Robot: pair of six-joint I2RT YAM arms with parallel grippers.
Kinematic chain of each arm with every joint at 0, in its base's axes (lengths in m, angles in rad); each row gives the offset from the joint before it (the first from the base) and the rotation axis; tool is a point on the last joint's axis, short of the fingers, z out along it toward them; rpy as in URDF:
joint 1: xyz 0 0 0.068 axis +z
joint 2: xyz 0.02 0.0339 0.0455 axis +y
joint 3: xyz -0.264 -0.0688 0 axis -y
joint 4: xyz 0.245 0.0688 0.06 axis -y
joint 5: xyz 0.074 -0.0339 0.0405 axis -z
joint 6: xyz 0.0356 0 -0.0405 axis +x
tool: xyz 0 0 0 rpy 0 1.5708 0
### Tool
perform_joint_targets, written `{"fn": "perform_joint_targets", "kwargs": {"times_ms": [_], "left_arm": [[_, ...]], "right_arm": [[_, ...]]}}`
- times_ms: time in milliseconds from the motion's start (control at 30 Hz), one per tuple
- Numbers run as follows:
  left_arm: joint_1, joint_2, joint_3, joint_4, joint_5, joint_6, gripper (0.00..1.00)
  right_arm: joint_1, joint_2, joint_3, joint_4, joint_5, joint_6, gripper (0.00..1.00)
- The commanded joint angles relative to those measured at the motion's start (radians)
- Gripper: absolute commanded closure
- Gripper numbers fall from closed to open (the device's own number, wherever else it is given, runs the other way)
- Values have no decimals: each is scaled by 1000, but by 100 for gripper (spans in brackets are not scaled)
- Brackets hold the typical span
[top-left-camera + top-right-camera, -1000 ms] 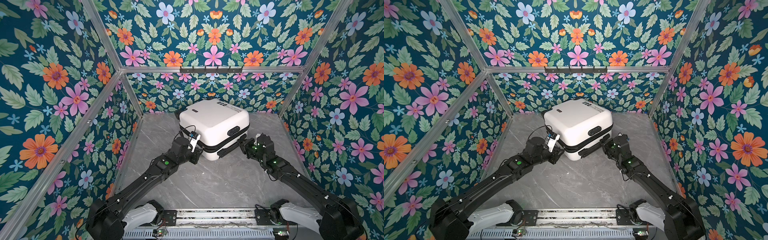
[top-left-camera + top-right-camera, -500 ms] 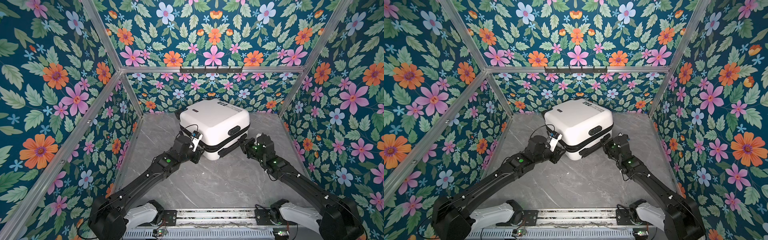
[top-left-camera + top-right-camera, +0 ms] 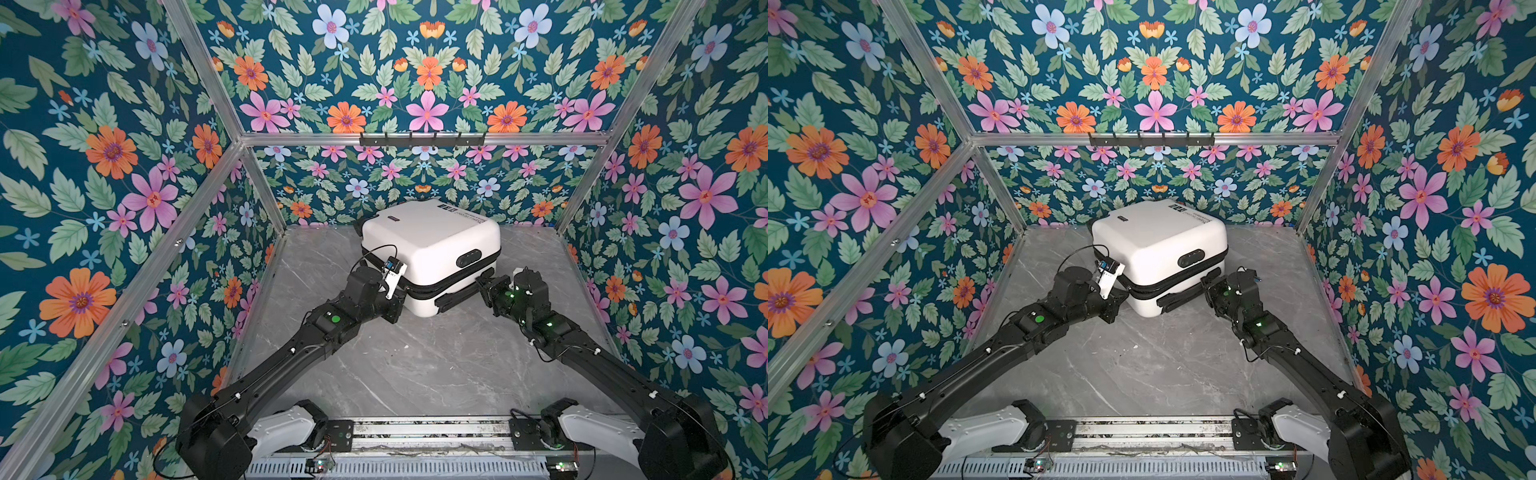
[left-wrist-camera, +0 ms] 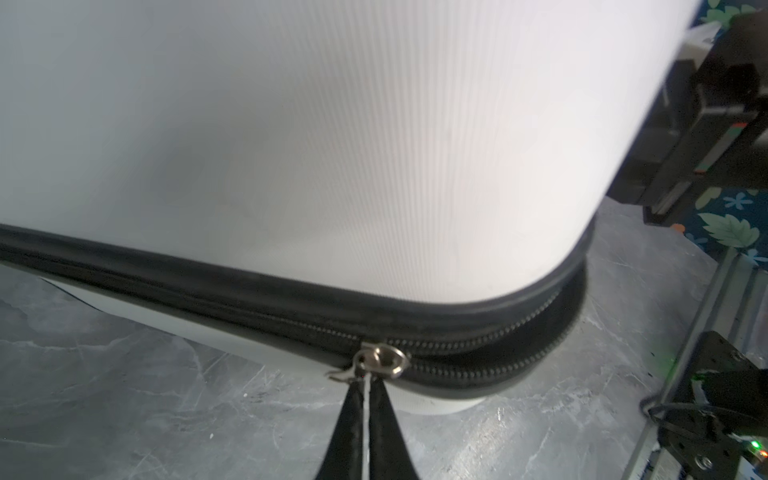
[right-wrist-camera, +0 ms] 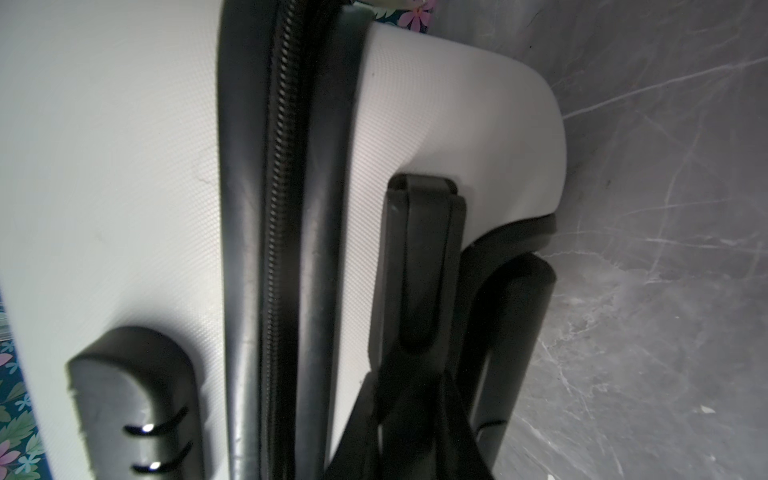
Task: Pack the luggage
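Teal floral-print walls [image 3: 104, 166] at 9, 12 and 3 o'clock, aluminium frame bars [image 3: 291, 139], black hook rail [image 3: 422, 139] at 12 o'clock, grey marble-look floor [image 3: 415, 365], even light

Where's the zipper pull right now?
In the left wrist view, the zipper pull is on the luggage seam just short of its rounded corner, pinched by the left gripper.

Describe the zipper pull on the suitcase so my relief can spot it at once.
Start at the white suitcase at the back of the grey table and follow its black zipper band along the side facing the left arm. The zipper pull sits there, pinched in the left gripper's shut jaws. It is small, shiny silver metal, while the band and carry handle are black.
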Motion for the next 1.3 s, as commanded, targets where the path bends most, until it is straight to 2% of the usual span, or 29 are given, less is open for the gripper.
{"fn": "perform_joint_targets", "kwargs": {"times_ms": [0, 133, 433, 500, 600, 633, 667, 900, 1067, 1267], "left_arm": [[1, -12, 9, 82, -16, 19, 95], [1, -18, 10, 61, -17, 18, 98], [10, -55, -24, 17, -39, 16, 95], [12, -62, -27, 3, -30, 18, 87], [13, -75, -36, -36, -28, 30, 57], [13, -82, -42, -46, -34, 36, 49], [16, -94, -50, -55, -36, 43, 46], [45, -111, -71, -50, 50, 91, 46], [45, -116, -78, -43, 61, 134, 48], [45, -139, -85, -25, 73, 164, 45]], "right_arm": [[6, -4, 22, 278, -75, -96, 100], [5, 6, 28, 285, -78, -95, 100], [6, 9, 32, 284, -82, -96, 100], [6, 11, 32, 281, -84, -96, 100], [6, 8, 34, 277, -85, -98, 100], [6, 4, 34, 275, -85, -99, 100], [5, 1, 35, 272, -85, -100, 100], [4, -39, 48, 214, -55, -121, 100], [4, -57, 70, 194, -57, -124, 100], [4, -87, 90, 157, -40, -136, 100]]}}
